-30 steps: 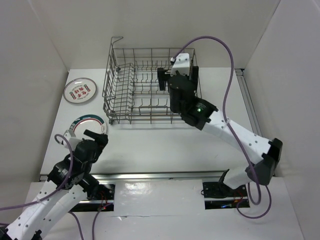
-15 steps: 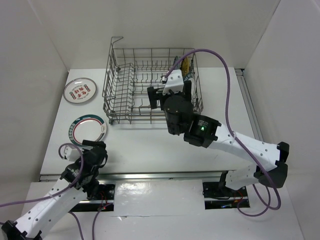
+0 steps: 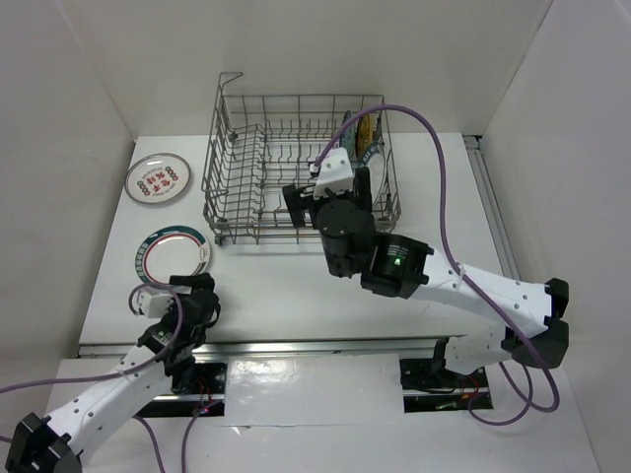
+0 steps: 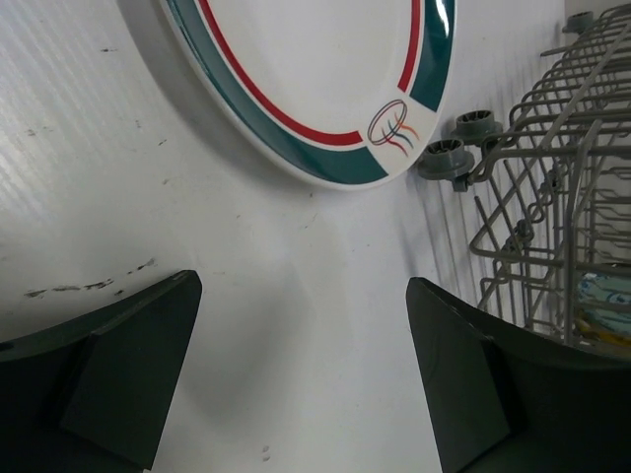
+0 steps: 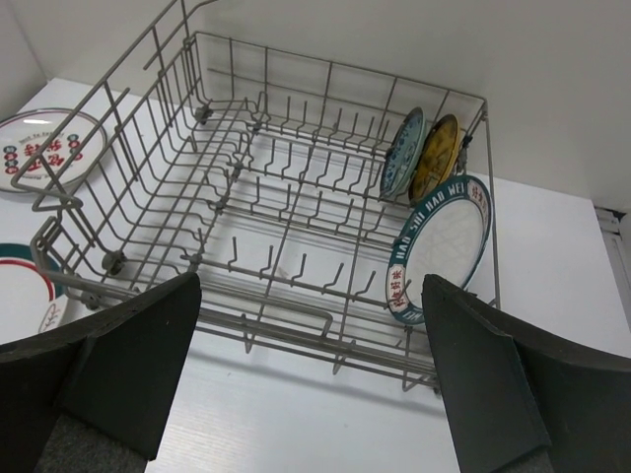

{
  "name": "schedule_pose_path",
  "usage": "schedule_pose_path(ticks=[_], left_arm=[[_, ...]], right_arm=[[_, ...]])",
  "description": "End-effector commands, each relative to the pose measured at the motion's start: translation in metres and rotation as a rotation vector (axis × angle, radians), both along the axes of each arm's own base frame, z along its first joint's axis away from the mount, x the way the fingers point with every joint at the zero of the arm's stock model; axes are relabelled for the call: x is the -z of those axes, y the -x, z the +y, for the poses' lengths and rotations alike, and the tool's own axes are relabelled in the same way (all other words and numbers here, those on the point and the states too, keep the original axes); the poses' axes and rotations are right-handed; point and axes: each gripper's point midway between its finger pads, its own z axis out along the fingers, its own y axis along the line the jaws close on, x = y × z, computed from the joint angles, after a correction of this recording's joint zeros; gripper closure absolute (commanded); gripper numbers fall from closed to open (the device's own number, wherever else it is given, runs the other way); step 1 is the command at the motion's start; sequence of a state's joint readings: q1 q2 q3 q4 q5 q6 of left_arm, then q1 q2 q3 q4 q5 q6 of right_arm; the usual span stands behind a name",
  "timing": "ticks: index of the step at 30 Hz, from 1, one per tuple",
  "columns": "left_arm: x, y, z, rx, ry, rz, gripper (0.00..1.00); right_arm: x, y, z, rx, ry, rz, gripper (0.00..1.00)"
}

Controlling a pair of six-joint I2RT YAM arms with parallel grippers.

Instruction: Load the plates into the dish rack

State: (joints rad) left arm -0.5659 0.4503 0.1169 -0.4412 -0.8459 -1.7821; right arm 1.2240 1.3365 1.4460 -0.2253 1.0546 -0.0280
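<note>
The dish rack (image 3: 296,168) is set with its long axis left to right; three plates are stood on edge at its right end: the teal-blue patterned plate (image 5: 402,151), the yellow plate (image 5: 435,158) and the lettered-rim plate (image 5: 441,246). Left of the rack, the red-marked plate (image 3: 158,178) and the teal-rimmed plate (image 3: 173,253) are laid flat. The left gripper (image 4: 296,365) is held low just short of the teal-rimmed plate, fingers spread, nothing between them. The right gripper (image 5: 311,365) is held above the rack's near side on the bent right arm (image 3: 463,281), fingers likewise parted and empty.
</note>
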Motion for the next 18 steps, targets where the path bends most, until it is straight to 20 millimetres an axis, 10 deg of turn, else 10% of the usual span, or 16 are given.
schedule_pose_path(ticks=[1, 18], left_arm=[[-0.001, -0.014, 0.002, -0.024, 0.002, -0.052, 0.0], [0.02, -0.041, 0.025, -0.042, 0.115, 0.034, 0.01]], right_arm=[[-0.01, 0.005, -0.007, 0.005, -0.022, -0.012, 0.0], [-0.001, 0.01, 0.008, -0.053, -0.017, 0.0, 0.0]])
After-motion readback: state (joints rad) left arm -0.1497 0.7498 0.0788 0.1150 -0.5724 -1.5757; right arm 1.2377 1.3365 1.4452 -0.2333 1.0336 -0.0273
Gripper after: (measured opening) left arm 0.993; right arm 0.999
